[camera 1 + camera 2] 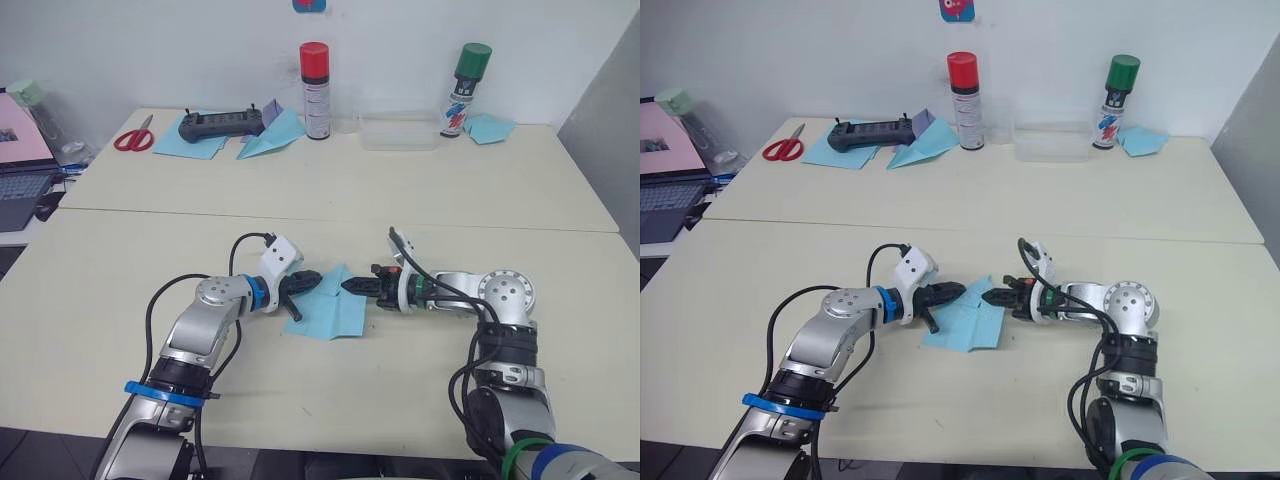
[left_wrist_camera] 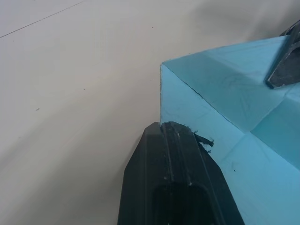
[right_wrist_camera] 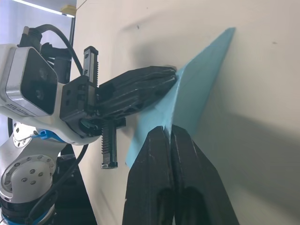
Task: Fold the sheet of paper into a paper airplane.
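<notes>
The paper (image 1: 332, 306) is lying on the near table (image 1: 120, 290), partly folded, its long axis running from about 1 to 7 o'clock in the head views, one flap being lifted at its far end. It is being flanked by both grippers: the left gripper (image 1: 305, 281) is pressing at its 9 o'clock edge, the right gripper (image 1: 352, 287) is reaching in from 3 o'clock, tips over the raised fold. Both are being kept about equally near, touching the paper. In the right wrist view the right fingers (image 3: 161, 154) are pressed together, seemingly pinching the paper's edge; the left jaws are looking closed too, resting against the paper rather than clearly gripping it.

Counted on the far table: two spray cans, one red-capped (image 1: 315, 90), one green-capped (image 1: 464, 90); one pair of scissors (image 1: 134, 137); one controller (image 1: 222, 123); one clear tray (image 1: 400, 130); one folded dart (image 1: 270, 140).
</notes>
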Motion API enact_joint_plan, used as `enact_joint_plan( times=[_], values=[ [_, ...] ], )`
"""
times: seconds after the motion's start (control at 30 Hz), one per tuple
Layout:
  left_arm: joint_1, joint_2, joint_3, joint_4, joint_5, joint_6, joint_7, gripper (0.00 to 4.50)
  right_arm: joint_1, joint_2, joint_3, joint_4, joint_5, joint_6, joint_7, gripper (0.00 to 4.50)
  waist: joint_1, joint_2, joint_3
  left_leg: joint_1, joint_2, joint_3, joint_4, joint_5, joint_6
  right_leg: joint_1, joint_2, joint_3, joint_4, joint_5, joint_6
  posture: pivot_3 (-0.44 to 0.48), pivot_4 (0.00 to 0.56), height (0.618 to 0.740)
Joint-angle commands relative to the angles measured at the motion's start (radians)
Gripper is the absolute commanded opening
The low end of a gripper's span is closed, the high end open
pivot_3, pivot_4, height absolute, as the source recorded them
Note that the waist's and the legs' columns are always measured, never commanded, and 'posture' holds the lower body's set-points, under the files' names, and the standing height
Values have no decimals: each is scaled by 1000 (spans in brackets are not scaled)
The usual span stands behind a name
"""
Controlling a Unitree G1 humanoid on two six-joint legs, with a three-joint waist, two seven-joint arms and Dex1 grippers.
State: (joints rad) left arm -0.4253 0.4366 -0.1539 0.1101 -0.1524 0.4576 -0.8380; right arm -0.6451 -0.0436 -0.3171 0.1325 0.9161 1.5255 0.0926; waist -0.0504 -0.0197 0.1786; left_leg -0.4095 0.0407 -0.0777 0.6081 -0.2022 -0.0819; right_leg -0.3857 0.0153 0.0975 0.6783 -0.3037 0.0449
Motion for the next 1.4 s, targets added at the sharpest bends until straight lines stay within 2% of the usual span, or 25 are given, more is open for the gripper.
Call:
enact_joint_plan(
  times=[0.03,0.37,0.6,1.07,1.4],
  values=[
    [21,-14,-50,20,18,34,2,0,-26,10,24,15,-32,-39,26,26,0,0,0,0,0,0,0,0,0,0,0,0,0,0,0,0,150,740],
    [27,-16,-48,17,18,37,8,0,-51,19,89,48,-96,-107,87,26,0,0,0,0,0,0,0,0,0,0,0,0,0,0,0,0,150,740],
    [27,-8,-39,21,18,36,8,0,-66,47,66,65,-92,-108,102,2449,0,0,0,0,0,0,0,0,0,0,0,0,0,0,0,0,150,740],
    [33,-4,-36,9,14,43,10,0,-98,116,-41,78,-68,-72,95,2449,0,0,0,0,0,0,0,0,0,-1,0,0,0,0,0,0,150,740],
    [29,-5,-40,5,15,47,10,0,-91,141,-57,75,-87,-49,80,2449,0,0,0,-2,0,0,0,0,0,-2,0,0,0,0,0,0,150,740]
  ],
)
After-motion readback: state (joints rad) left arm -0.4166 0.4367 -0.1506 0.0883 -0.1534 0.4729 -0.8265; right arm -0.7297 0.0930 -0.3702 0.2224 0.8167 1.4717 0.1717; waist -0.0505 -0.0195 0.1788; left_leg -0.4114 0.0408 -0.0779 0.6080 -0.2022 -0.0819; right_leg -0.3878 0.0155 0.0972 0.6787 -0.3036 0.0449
